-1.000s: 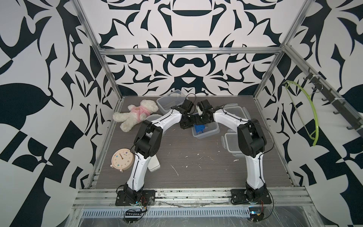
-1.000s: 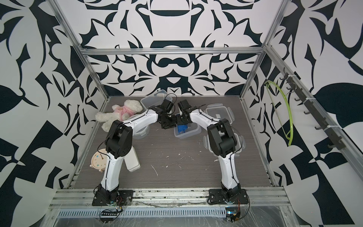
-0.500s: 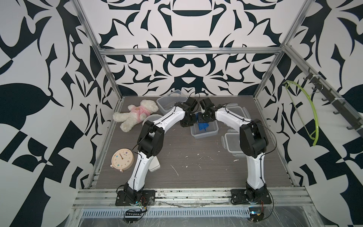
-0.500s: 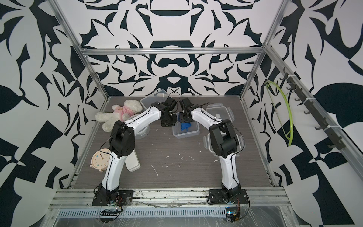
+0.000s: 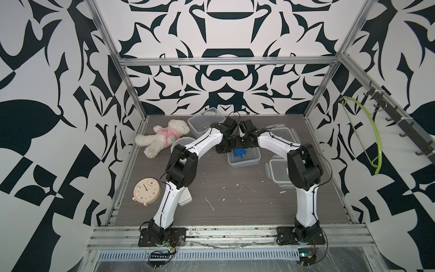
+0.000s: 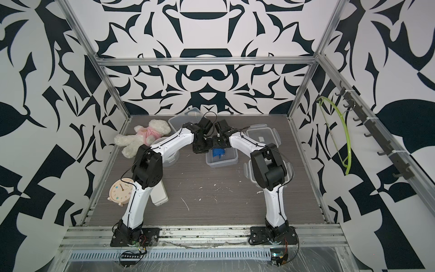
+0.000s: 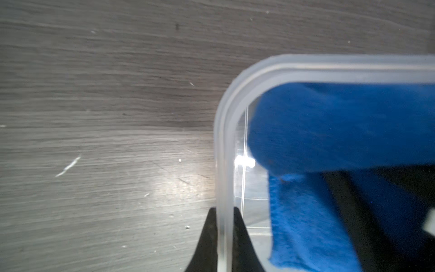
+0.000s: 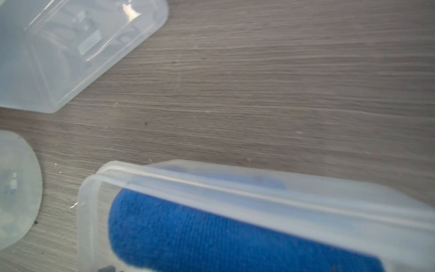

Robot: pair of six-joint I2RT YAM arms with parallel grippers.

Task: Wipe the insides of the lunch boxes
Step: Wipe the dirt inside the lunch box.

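A clear rectangular lunch box (image 5: 244,161) (image 6: 222,161) stands open mid-table with a blue cloth (image 5: 239,153) (image 6: 217,153) inside. My left gripper (image 5: 223,147) (image 7: 225,212) is shut on the box's rim (image 7: 223,141), one finger on each side of the wall. My right gripper (image 5: 242,144) reaches into the box, shut on the blue cloth (image 8: 211,235), which hides its fingertips in the right wrist view. A second rectangular lunch box (image 5: 204,121) (image 8: 70,47) stands open at the back. A round lunch box (image 5: 180,143) (image 8: 16,193) sits partly behind my left arm.
Two clip lids (image 5: 282,135) (image 5: 277,170) lie by the right arm. A teddy bear (image 5: 164,136), a clock (image 5: 147,189) and a flat white case (image 5: 186,199) are on the left. A green hanger (image 5: 367,131) hangs on the right wall. White crumbs (image 5: 235,186) dot the table.
Both grippers drifted slightly toward the back and came forward again, and the cloth slid a little inside the box. Both grips are unchanged.
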